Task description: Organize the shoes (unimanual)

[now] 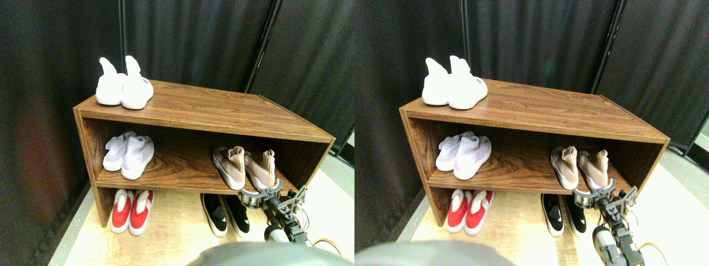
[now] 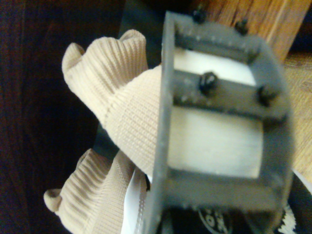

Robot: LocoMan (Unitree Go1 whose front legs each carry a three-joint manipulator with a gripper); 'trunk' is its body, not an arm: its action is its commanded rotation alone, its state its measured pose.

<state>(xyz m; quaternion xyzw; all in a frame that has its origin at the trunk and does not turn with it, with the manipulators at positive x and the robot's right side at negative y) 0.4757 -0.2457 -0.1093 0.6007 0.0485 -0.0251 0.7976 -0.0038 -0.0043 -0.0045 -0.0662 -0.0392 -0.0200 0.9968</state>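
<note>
The beige shoes lie side by side at the right of the middle shelf, the left one [image 1: 230, 165] beside the right one [image 1: 261, 168], heels toward me. My right gripper [image 1: 274, 194] is at the shelf's front edge, just at the right beige shoe's heel, with its jaws spread open. In the wrist view a dark jaw frame lies right against that shoe's [image 2: 131, 117] white sole, with the other beige shoe's cuff [image 2: 87, 200] beside it. The black shoes [image 1: 226, 213] with white soles stand as a pair on the floor under the shelf, just left of the gripper.
The wooden shoe rack [image 1: 221, 113] carries an all-white high-cuff pair [image 1: 123, 86] on top and a pale pair [image 1: 128, 155] at the middle shelf's left. A red-and-white pair [image 1: 132, 209] stands on the floor at the left. Dark curtains hang behind.
</note>
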